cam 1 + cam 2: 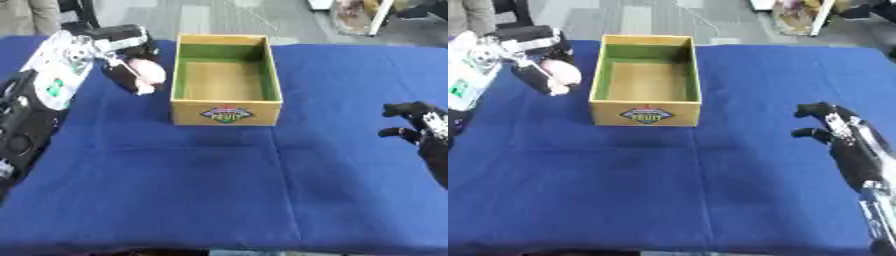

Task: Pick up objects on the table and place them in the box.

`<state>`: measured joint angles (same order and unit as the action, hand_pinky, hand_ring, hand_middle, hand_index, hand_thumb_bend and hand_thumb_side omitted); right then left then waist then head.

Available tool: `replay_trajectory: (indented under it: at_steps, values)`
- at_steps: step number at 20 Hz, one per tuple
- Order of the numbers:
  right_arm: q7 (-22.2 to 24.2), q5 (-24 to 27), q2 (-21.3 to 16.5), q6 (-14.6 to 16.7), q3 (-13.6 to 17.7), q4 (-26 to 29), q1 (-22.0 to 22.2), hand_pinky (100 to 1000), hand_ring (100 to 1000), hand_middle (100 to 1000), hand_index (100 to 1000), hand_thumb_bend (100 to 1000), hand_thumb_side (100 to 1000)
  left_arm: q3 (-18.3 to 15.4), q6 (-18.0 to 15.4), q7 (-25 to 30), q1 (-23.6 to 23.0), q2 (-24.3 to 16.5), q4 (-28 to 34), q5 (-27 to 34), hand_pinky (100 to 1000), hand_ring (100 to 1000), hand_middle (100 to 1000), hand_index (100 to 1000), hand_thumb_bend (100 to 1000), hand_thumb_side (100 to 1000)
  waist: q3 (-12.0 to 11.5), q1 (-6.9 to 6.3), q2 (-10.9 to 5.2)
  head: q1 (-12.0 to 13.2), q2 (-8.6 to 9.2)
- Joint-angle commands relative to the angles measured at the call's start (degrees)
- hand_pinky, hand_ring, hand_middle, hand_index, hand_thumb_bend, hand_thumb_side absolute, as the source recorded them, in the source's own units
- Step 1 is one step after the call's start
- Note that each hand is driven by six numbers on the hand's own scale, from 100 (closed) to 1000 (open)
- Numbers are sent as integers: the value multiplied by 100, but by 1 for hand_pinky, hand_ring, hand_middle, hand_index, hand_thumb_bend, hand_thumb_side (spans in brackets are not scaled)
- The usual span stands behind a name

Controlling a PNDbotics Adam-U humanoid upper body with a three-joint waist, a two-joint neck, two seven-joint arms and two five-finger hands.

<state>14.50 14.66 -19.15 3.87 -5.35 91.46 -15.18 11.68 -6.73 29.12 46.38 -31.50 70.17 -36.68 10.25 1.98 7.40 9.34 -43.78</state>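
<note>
Box sits at three o'clock from my loaded hand

My left hand [131, 67] has its fingers curled round a pale pink object [147, 71], held just beside the box's [226, 113] left wall. The box looks empty, long axis running twelve to six. I judge a short carry rightward over the rim. My right hand [837, 131] idles at four o'clock, fingers relaxed, holding nothing.

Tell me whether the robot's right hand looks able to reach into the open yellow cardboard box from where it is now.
Probably yes. The right robot hand hovers over bare blue tablecloth, and nothing lies between it and the yellow cardboard box, whose top is open and looks empty.
</note>
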Motion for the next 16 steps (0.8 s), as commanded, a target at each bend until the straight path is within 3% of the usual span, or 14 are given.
replay_trajectory:
  at_steps: [1,3,9,11,13,14,15,16]
  values:
    - [58,-48,-30,11,-19,37,-86,645,944,646,711,100,728,-33,49,-680,236,151,-308,-164,296,263,250,451,310,132,64,4,-63,81,-34]
    - [89,-54,-12,7,-52,39,-108,645,944,646,711,100,731,-29,50,-1085,300,278,-551,-276,310,278,264,467,305,142,140,5,-45,126,-34]
    - [153,-85,70,-17,-113,15,-153,645,944,646,711,100,745,-50,-140,-1953,342,580,-1116,-376,473,417,411,595,219,161,292,-2,11,192,-34]
    - [166,-95,86,-21,-122,6,-159,645,944,646,711,100,748,-32,-246,-2059,331,658,-1237,-430,551,499,496,682,224,169,308,-4,19,187,-34]
    - [173,-101,96,-22,-125,0,-163,645,944,646,711,100,749,-20,-346,-2140,319,722,-1310,-490,622,593,594,771,276,187,312,-7,24,191,-34]
    - [175,-103,98,-22,-125,-3,-164,645,944,646,711,100,749,-14,-391,-2190,311,747,-1325,-533,666,676,683,831,451,368,310,-8,25,195,-34]
    - [177,-104,98,-22,-126,-4,-165,645,944,646,711,100,749,-7,-435,-2233,300,769,-1334,-571,670,687,697,839,501,410,306,-9,25,196,-34]
    - [179,-104,99,-22,-126,-6,-167,645,944,646,711,100,748,-1,-480,-2268,287,787,-1342,-600,686,716,736,855,682,493,298,-10,25,199,-34]
